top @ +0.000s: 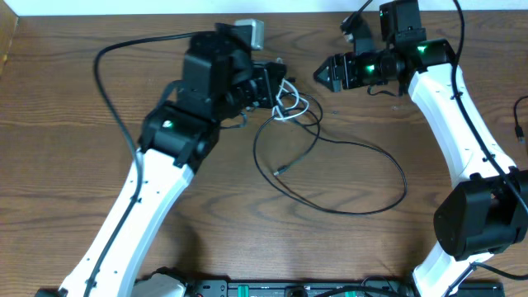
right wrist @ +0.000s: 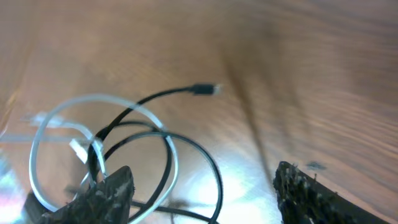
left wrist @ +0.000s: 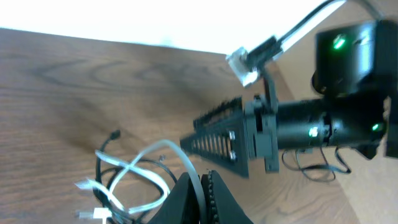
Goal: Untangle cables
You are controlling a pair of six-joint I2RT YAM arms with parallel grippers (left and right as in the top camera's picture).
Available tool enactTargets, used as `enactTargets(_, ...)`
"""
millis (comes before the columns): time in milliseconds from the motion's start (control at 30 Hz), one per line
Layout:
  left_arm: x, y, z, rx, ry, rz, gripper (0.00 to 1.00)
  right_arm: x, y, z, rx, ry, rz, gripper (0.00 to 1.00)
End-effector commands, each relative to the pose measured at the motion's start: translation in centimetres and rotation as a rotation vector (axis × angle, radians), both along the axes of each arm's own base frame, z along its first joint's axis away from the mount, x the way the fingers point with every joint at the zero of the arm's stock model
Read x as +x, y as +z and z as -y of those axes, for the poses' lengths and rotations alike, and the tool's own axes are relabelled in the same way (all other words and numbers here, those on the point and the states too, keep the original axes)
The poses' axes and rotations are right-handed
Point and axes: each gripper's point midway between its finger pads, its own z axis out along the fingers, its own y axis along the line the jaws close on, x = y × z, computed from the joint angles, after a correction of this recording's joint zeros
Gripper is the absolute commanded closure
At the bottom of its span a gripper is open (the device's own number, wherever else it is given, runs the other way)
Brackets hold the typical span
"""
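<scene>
The white cable (top: 295,106) lies bunched in small loops at the table's middle, crossed by the black cable (top: 403,177), which sweeps in one wide loop to the right; its plug end (top: 279,172) rests inside that loop. My left gripper (top: 283,89) is shut on a strand of the white cable (left wrist: 194,177), which runs up between the jaws of the left gripper (left wrist: 204,186). My right gripper (top: 318,73) hovers open just right of the tangle. In its wrist view the right gripper (right wrist: 202,193) straddles crossed loops of white cable (right wrist: 99,99) and black cable (right wrist: 214,171) without touching them.
The right gripper (left wrist: 188,132) points at the left one from close by, only a narrow gap between them. A thick black arm wire (top: 99,74) arcs over the table's left side. The table's far edge (top: 313,10) lies just behind both grippers. The arms' dark mounting rail lines the near edge.
</scene>
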Motion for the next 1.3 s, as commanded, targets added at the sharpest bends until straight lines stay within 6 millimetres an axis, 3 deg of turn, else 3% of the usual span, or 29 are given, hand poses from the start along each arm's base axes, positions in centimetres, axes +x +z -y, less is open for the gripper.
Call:
enactTargets(0, -0.9, 1.8, -0.6, -0.027, -0.014, 0.03, 0.92, -2.3, 0.3, -2.1, 0.063, 0.202, 0.035, 0.3)
enactTargets(133, -1.2, 1.5, -0.5, -0.025, -0.023, 0.014, 0.92, -5.0, -0.7, -2.9, 0.014, 0.345, 0.038, 0.32)
enactTargets(267, -1.4, 1.6, -0.3, -0.037, -0.033, 0.006, 0.93, -6.2, -0.7, -4.9, 0.012, 0.391, 0.032, 0.32)
enactTargets(333, -1.6, 1.6, -0.1, -0.048, -0.05, 0.001, 0.93, -6.3, -1.3, -5.6, -0.013, 0.366, 0.005, 0.32)
enactTargets(433, -1.7, 1.7, 0.0, -0.055, -0.052, -0.004, 0.93, -5.5, -4.0, -6.0, -0.157, 0.194, -0.092, 0.3)
enactTargets(533, -1.8, 1.9, 0.0, -0.066, -0.045, -0.008, 0.92, -5.5, -5.4, -6.7, -0.199, 0.127, -0.137, 0.32)
enactTargets(767, -1.5, 2.9, 0.1, -0.11, -0.028, 0.004, 0.92, -4.4, -9.4, -6.3, -0.268, -0.055, -0.26, 0.52)
enactTargets(867, -1.7, 3.5, 0.0, -0.116, -0.029, 0.019, 0.93, -4.0, -11.3, -6.2, -0.284, -0.1, -0.301, 0.67)
enactTargets(1100, -3.4, 7.2, -0.7, -0.153, -0.033, 0.112, 0.93, -3.0, -12.0, -5.8, -0.304, -0.162, -0.292, 0.81)
enactTargets(1267, -5.3, 10.7, -2.4, -0.186, -0.005, 0.21, 0.93, -2.8, -12.2, -4.9, -0.333, -0.182, -0.293, 0.99)
